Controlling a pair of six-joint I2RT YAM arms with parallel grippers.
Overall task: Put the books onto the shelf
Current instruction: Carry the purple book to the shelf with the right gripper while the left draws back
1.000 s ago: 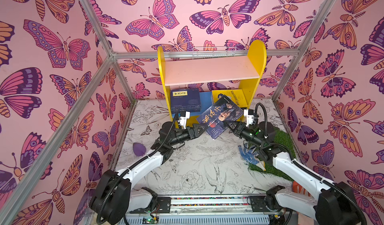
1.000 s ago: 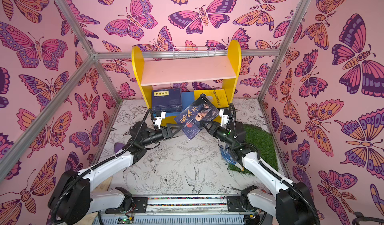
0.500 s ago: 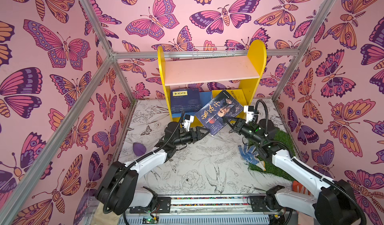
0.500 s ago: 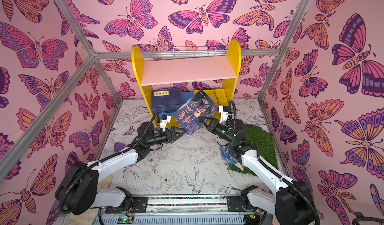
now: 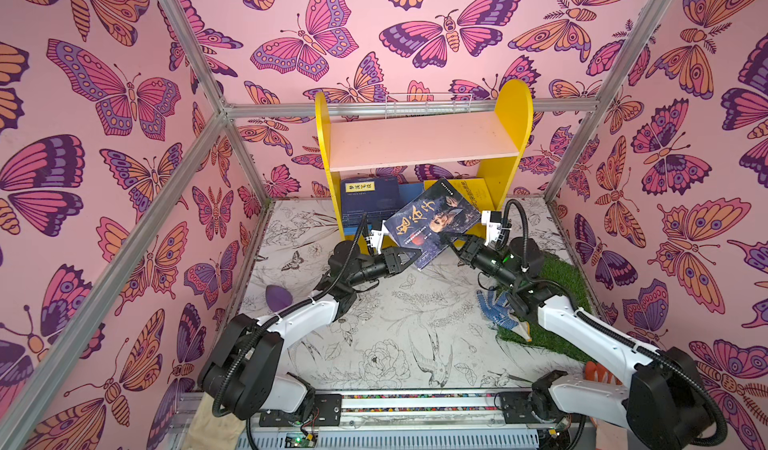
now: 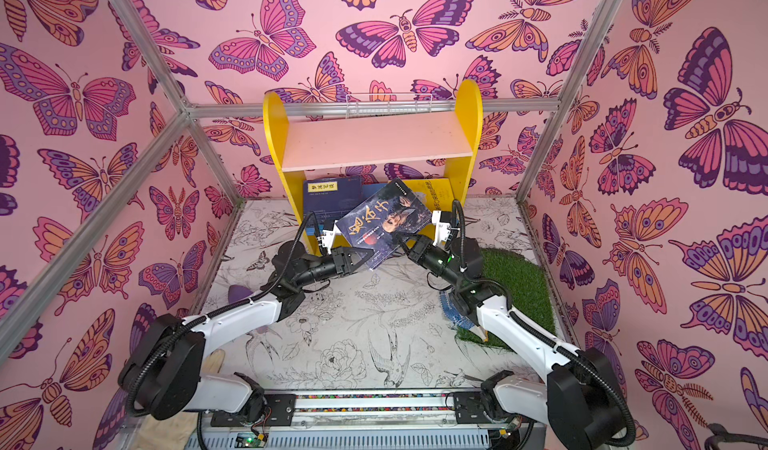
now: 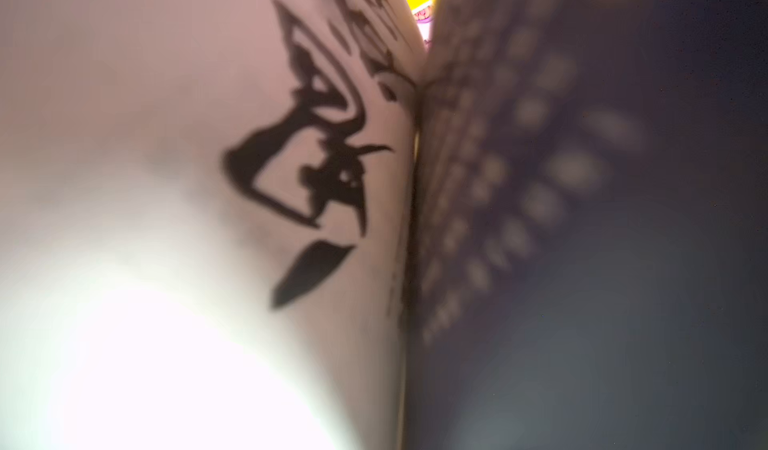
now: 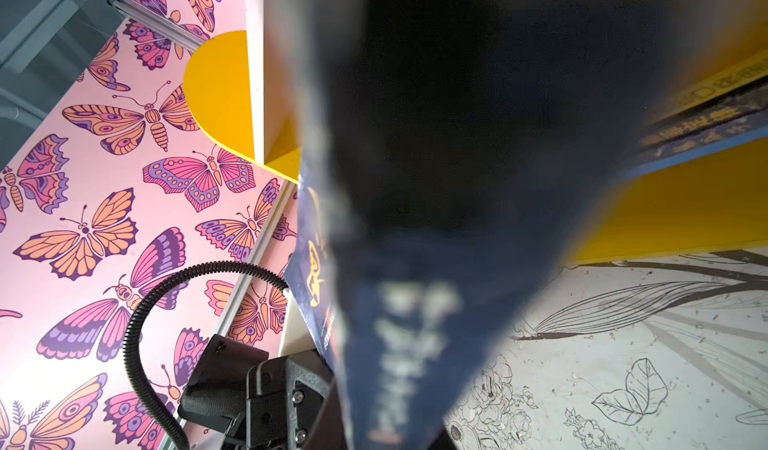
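Both left gripper (image 5: 417,256) and right gripper (image 5: 449,239) clench the tilted dark portrait paperback (image 5: 432,221); level it before entering the yellow-sided shelf (image 5: 517,111).

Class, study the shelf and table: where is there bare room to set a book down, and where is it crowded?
Free: the pink upper board between the yellow side panels; the table between the left arm and right arm. Crowded: below the board, a navy book, a yellow book and the held book in front.
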